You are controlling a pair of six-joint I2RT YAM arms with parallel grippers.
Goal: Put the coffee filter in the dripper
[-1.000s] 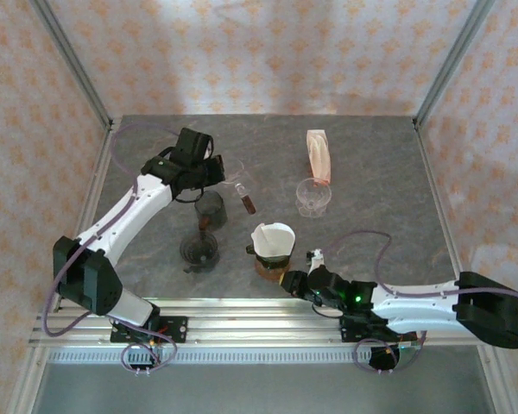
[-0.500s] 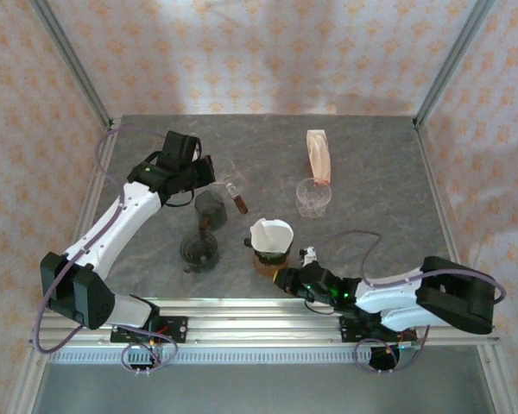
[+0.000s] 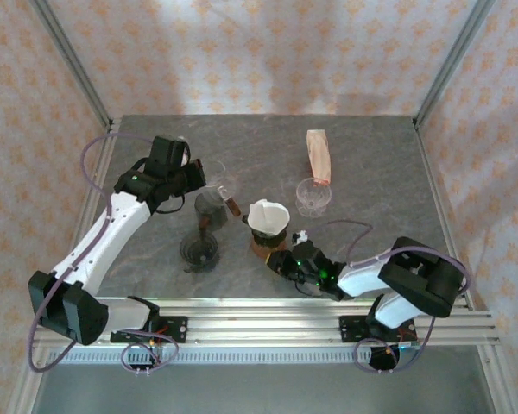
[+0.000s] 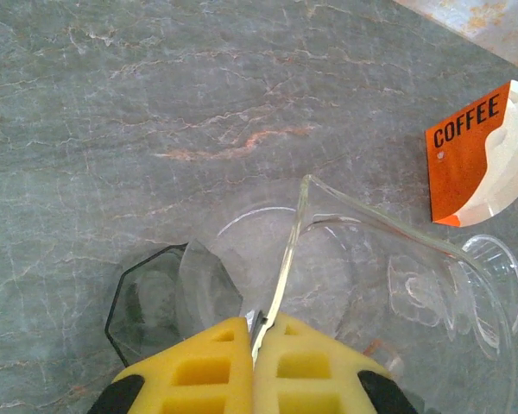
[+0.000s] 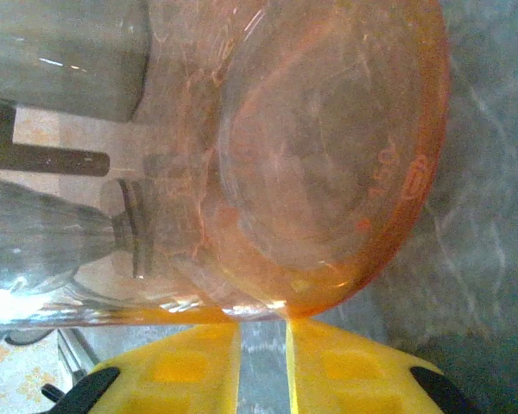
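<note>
Filter (image 3: 270, 214): limp, light paper atop amber carafe (image 5: 345, 155); you aren't touching it.
Left gripper (image 4: 255, 332): clamped on glass jug (image 4: 388, 250) rim.
Right gripper (image 5: 263, 332): at carafe base, grip unclear.

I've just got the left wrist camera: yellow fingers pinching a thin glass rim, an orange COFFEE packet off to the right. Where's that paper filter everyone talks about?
Observer: Mid-table. The white paper filter stands open like a cone on top of an amber glass pot.
Operator: Is the other arm near it?
Observer: Yes. The right arm's fingers are up against the pot's base; whether they grip it, I cannot tell.
Operator: Anything else I'm missing?
Observer: A dark round dish lies on the table, nearer the arm bases than the filter.
</note>
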